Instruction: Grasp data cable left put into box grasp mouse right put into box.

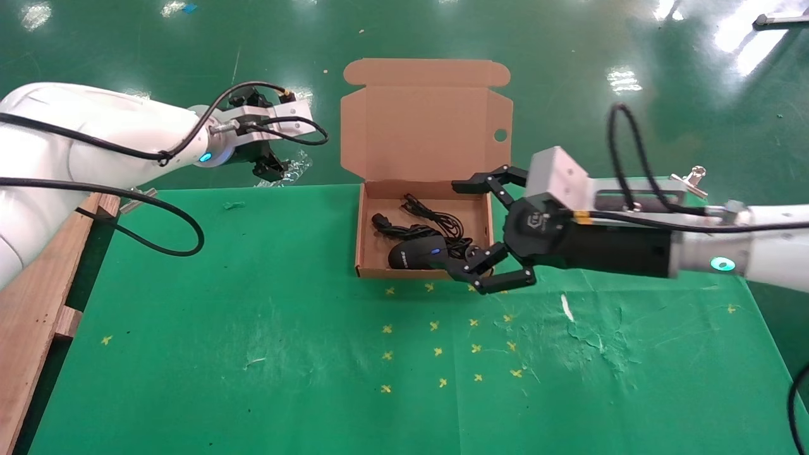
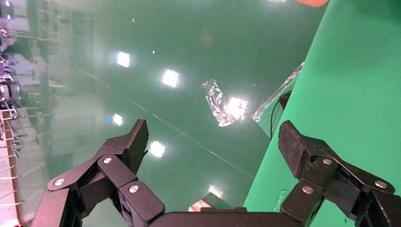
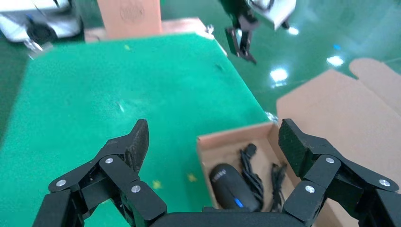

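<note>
inside the corrugated box [image 1: 422, 189] lie glossy oval mouse [image 1: 417, 254] and coiled data cable [image 1: 436, 221]; both grippers gape empty.

Brown box [image 1: 425, 139]; black mouse [image 1: 417, 254], blue spot; green table [image 1: 253, 328].

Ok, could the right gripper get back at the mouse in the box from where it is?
Probably yes. The right gripper is open beside the box's right wall; the mouse lies uncovered inside, lid back. Its cord and the data cable crowd it.

The box [image 1: 422, 189] stands at the table's [image 1: 253, 354] far edge — its raised lid walls off the back. The right gripper [image 1: 480, 230] spans its right wall — mouse [image 1: 417, 254] and cable [image 1: 436, 221] fill the floor.
</note>
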You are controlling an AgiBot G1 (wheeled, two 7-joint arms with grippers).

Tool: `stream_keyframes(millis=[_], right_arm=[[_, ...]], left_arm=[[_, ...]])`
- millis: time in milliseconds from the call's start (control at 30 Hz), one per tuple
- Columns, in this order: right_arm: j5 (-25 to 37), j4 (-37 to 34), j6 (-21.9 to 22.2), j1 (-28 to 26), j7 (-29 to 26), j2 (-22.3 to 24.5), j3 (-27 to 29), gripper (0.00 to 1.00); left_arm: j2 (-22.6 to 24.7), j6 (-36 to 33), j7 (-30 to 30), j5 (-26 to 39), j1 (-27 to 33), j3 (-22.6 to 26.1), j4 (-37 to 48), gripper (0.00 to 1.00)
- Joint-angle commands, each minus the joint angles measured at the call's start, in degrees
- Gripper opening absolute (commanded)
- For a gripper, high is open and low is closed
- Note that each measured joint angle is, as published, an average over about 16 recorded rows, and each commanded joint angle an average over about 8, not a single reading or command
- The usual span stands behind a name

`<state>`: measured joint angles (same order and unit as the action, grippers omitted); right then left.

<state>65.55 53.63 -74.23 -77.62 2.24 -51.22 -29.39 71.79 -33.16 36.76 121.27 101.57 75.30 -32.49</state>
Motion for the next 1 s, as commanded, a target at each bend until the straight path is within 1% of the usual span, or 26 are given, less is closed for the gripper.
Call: stream_keyframes(millis=[33, 167, 267, 767, 867, 1000], right_arm=[[-1.77, 1.49, -0.86, 1.20, -0.97, 1.21, 1.00, 1.00], [-5.33, 4.49, -2.58, 3.61, -2.92, 3.65, 3.01, 1.00], [-7.99, 6.73, -3.87, 5.42, -4.39, 5.47, 4.51, 1.00], [-21.22, 17.87, -10.27, 14.38, -11.64, 14.51, 11.98, 1.00], [-22.94, 19.31, -11.11, 15.54, -12.58, 15.69, 12.94, 1.00], [-23.70, 19.91, -11.48, 16.04, -12.97, 16.20, 13.35, 1.00]], left_arm=[[0.09, 0.13, 0.07, 0.20, 0.10, 0.15, 0.10, 1.00], [-0.60, -0.85, -0.43, -1.30, -0.66, -0.97, -0.67, 1.00], [-1.93, -2.74, -1.37, -4.17, -2.10, -3.11, -2.15, 1.00], [-11.14, -15.90, -7.88, -24.06, -12.13, -17.97, -12.44, 1.00], [-12.98, -18.53, -9.18, -28.03, -14.12, -20.93, -14.50, 1.00], [-15.42, -22.01, -10.91, -33.30, -16.78, -24.86, -17.22, 1.00]])
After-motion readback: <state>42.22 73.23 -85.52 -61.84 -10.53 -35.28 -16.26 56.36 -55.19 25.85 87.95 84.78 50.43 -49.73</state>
